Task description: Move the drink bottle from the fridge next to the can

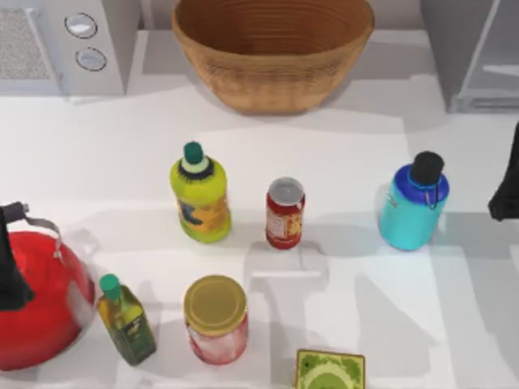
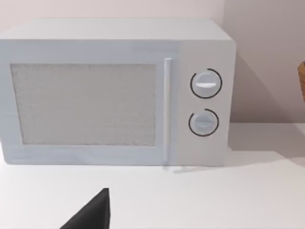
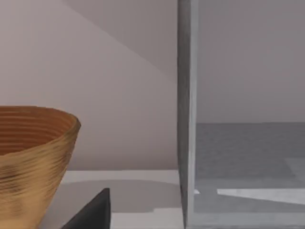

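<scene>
- Right tool sits at the tabletop's 3 o'clock edge, touching nothing; how far open it is, I cannot tell.
- Left tool (over the red kettle) likewise.
- One blue flask stands upright at the can's 3 o'clock, apart.
- One fridge at 1 o'clock.

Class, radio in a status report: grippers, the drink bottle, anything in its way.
Left arm parked over kettle, right arm at table's right edge. Drink bottle still in fridge, out of view. Can't tell if anything's in its way.

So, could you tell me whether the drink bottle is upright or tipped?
I cannot tell: the drink bottle is in the fridge, out of view.
</scene>
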`<control>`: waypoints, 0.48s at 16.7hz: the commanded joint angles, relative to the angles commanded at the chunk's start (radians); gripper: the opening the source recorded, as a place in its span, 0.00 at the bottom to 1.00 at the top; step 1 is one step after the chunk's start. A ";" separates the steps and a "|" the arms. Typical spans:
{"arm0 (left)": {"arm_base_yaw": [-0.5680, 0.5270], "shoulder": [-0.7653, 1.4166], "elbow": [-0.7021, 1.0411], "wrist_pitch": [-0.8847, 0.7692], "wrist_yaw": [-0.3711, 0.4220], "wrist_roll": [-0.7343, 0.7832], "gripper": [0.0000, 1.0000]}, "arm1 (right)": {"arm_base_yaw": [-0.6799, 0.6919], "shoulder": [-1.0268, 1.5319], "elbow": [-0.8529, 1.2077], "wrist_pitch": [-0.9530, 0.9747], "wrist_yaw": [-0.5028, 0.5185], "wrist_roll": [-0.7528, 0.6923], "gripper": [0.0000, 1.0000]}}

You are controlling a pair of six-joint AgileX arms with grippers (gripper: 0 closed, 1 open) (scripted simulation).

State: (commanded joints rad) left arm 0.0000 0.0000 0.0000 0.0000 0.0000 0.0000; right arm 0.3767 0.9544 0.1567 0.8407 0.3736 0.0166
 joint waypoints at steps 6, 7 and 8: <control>0.000 0.000 0.000 0.000 0.000 0.000 1.00 | -0.214 -0.548 -0.099 -0.488 -0.213 -0.005 1.00; 0.000 0.000 0.000 0.000 0.000 0.000 1.00 | -0.245 -0.626 -0.112 -0.557 -0.243 -0.006 1.00; 0.000 0.000 0.000 0.000 0.000 0.000 1.00 | -0.273 -0.697 -0.123 -0.619 -0.271 -0.008 1.00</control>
State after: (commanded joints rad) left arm 0.0000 0.0000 0.0000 0.0000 0.0000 0.0000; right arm 0.1036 0.2572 0.0339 0.2220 0.1025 0.0089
